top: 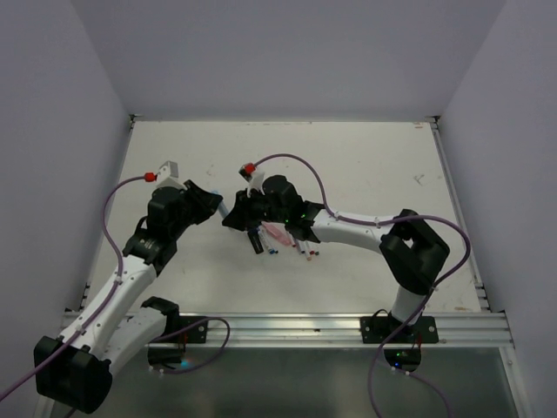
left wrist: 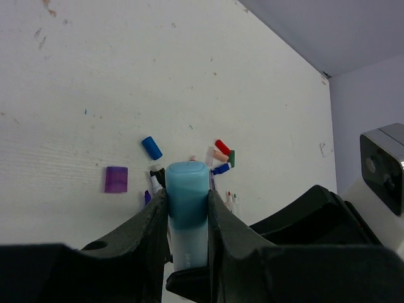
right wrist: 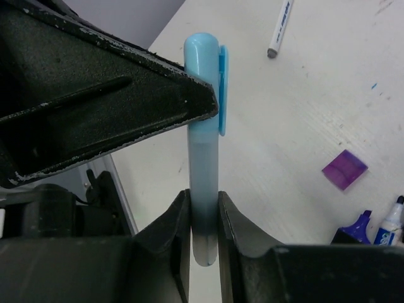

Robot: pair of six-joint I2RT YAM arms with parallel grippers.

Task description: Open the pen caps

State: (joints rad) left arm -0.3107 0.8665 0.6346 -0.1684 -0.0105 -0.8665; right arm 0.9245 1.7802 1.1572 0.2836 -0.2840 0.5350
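Both grippers hold one light blue highlighter point(right wrist: 203, 158) above the table. My left gripper point(left wrist: 187, 192) is shut on its light blue cap point(left wrist: 187, 183), whose end sticks out past the fingertips. My right gripper point(right wrist: 203, 202) is shut on the rear end of the barrel. The cap with its clip point(right wrist: 221, 88) is seated on the barrel. In the top view the two grippers point(top: 213, 205) point(top: 237, 214) meet tip to tip at the table's middle left. Loose caps lie on the table: blue point(left wrist: 151, 147), purple point(left wrist: 117, 179), red point(left wrist: 222, 146).
Several uncapped pens and markers lie in a cluster under the right wrist point(top: 280, 239). A slim white pen point(right wrist: 281, 28) lies apart. Blue-tipped markers point(right wrist: 356, 227) lie near the purple cap point(right wrist: 344, 169). White walls enclose the table.
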